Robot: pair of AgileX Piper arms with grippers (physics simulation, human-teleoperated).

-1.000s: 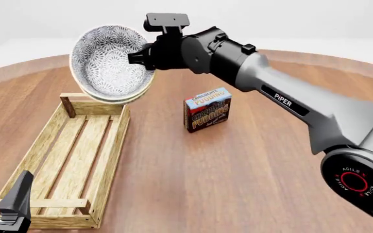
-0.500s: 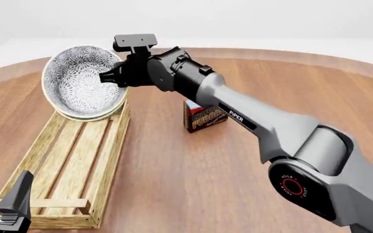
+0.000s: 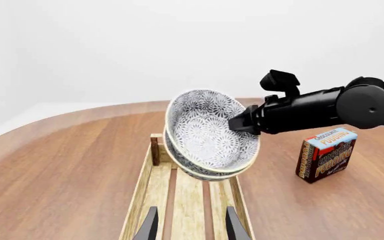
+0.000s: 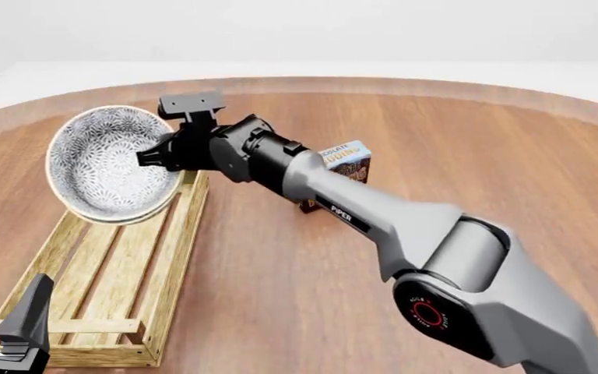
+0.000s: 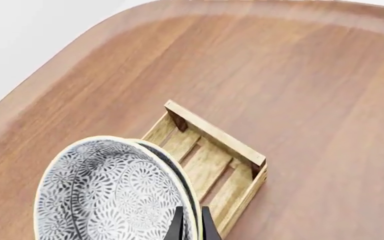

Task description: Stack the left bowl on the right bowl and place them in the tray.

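Your left fingers (image 3: 148,226) stand spread and empty nearest you, at the tray's (image 4: 170,292) near end; the left wrist view shows the slatted bottom running away between them. Your right gripper (image 4: 152,157) pinches the rim of the stacked bowls (image 4: 105,164), tipped on edge in the air over the tray's far half. From the front they read as one patterned bowl. The left wrist view shows two nested rims, and the right wrist view shows the right fingers (image 5: 176,226) pressed on either side of those rims, with the tray's far end rail (image 5: 213,134) beyond. Farther right, the chocolate pudding box (image 3: 326,154) stands upright on the wooden surface (image 4: 466,156), half hidden behind your right arm in the front view.
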